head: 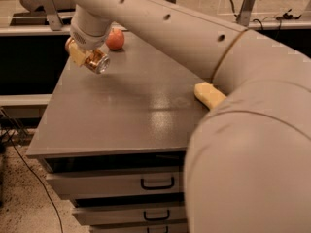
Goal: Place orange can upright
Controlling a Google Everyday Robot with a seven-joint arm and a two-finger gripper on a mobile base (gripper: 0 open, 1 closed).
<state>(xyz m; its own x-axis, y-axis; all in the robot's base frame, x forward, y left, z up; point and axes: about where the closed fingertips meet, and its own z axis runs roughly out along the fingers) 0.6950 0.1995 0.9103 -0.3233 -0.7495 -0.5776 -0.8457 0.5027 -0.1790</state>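
My arm [194,38] comes in from the near right, where its bulky elbow fills the corner of the view. From there it runs up and leftward across the table [131,110] to the wrist at the far left. The wrist points down, so my gripper [89,57] hangs under it, over the table's far left part.

My gripper is closed around the can [96,61]. One pale yellow finger [76,54] lies against the can's left side, and the other finger is hidden behind it. The can sits right at my fingertips and is tilted, not upright. Its silver end faces down and to the right, and its orange body slants back up into my grasp. It looks raised off the tabletop, though I cannot tell for sure whether its lower rim touches.

The table's left edge is just left of my gripper, and past it the floor drops away with a cable [34,178] lying on it. Nearer and to the right of my gripper lies a broad stretch of bare grey tabletop, running to the front edge above the drawers [116,183].

The apple [115,39] sits just behind and to the right of my gripper, near the can but apart from it. A pale yellow object [208,94] lies well to the right, against my forearm.
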